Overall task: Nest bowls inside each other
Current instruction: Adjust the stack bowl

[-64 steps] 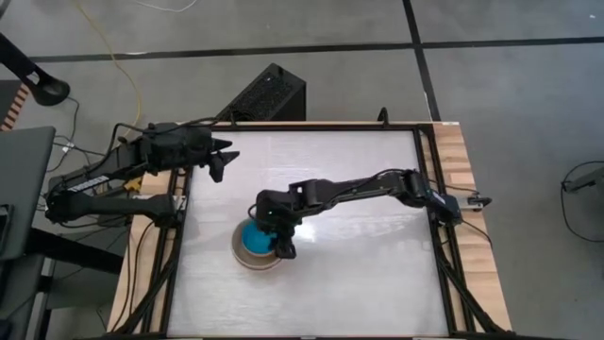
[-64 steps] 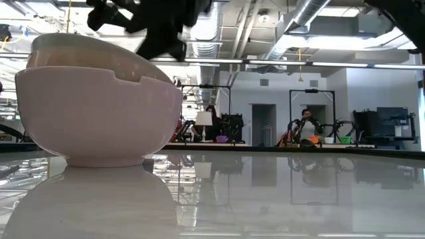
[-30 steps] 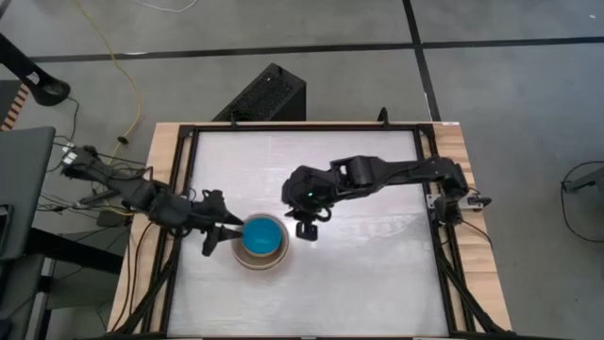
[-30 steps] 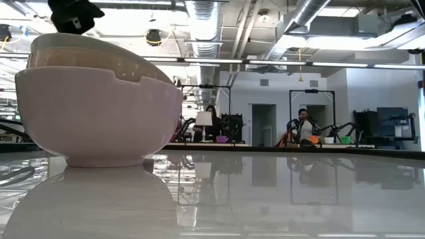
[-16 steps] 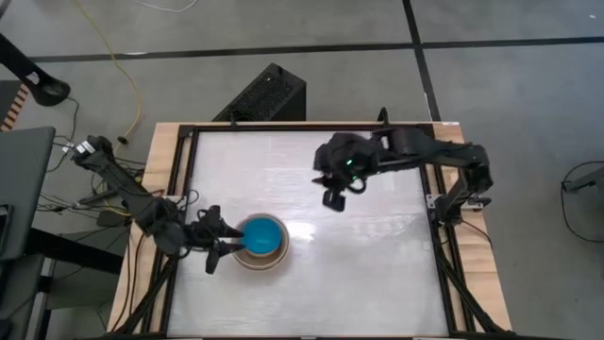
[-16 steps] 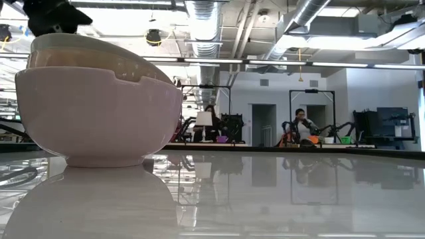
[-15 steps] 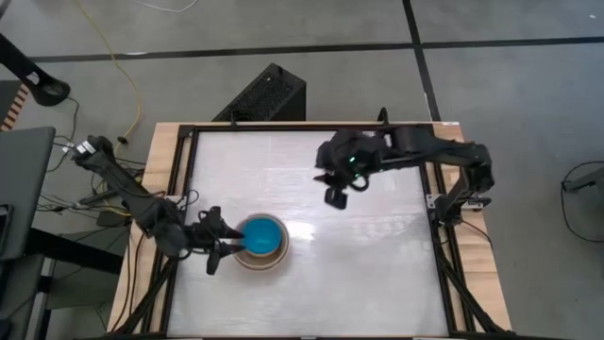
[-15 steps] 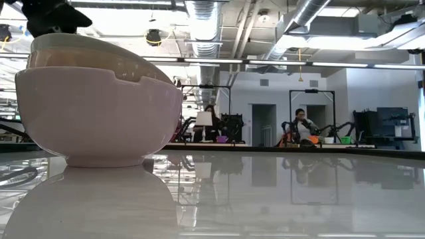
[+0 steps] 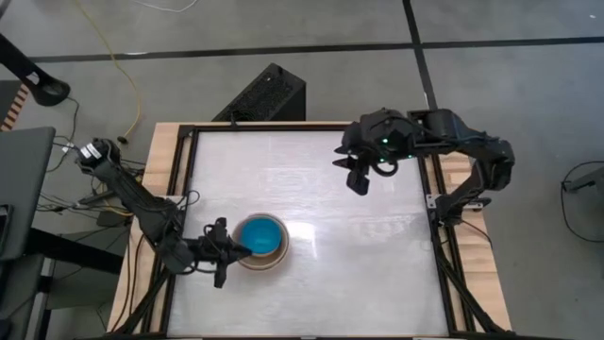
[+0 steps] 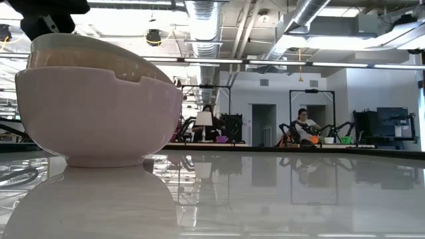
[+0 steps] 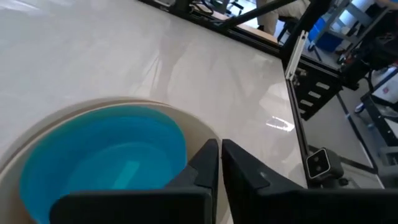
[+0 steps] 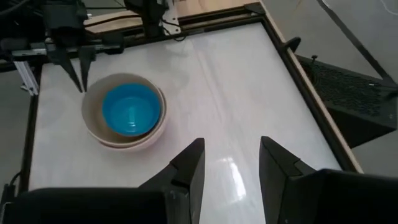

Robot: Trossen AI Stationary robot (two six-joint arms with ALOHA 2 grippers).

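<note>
The bowls stand as one stack (image 9: 260,241) in the near left part of the table. A pale pink bowl (image 10: 93,113) rests on its base, a cream bowl (image 10: 86,50) sits tilted in it, and a blue bowl (image 12: 127,111) lies innermost. My left gripper (image 9: 234,251) is shut at the stack's left rim, and its fingertips (image 11: 211,149) reach over the cream rim (image 11: 189,124). My right gripper (image 9: 359,182) hangs open high over the table's far right, away from the bowls, with nothing between its fingers (image 12: 189,155). My left gripper has its shut fingers at the stack's rim (image 12: 87,99), coming nearly level from the table's left side. I cannot tell whether they touch the rim.
The white tabletop (image 9: 359,264) lies bare to the right of the stack. Black frame rails (image 9: 429,189) run along the table's edges. A black box (image 9: 269,94) sits beyond the far edge. In the low view people (image 10: 304,126) sit in the room behind.
My left gripper has sunk and gone toward the near edge beside the stack, and its fingers have shut. My right gripper has risen and gone toward the far right corner, staying open. The bowls have kept still.
</note>
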